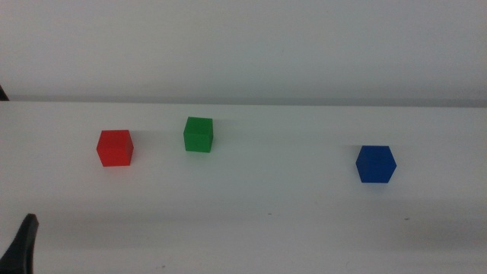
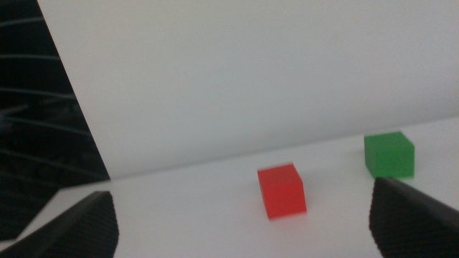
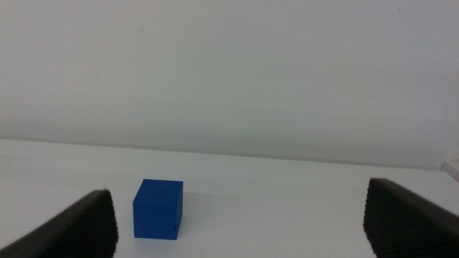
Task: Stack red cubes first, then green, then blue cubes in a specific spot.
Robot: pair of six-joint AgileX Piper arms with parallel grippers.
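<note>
The red cube sits on the white table at the left, the green cube a little right of it and slightly farther back, and the blue cube apart at the right. My left gripper is open with wide jaws; only a jaw tip shows at the bottom left of the middle view. Its wrist view shows the red cube ahead between the jaws and the green cube beyond. My right gripper is open and out of the middle view; the blue cube lies ahead of it.
The white tabletop meets a white back wall behind the cubes. A dark area lies beyond the table's edge in the left wrist view.
</note>
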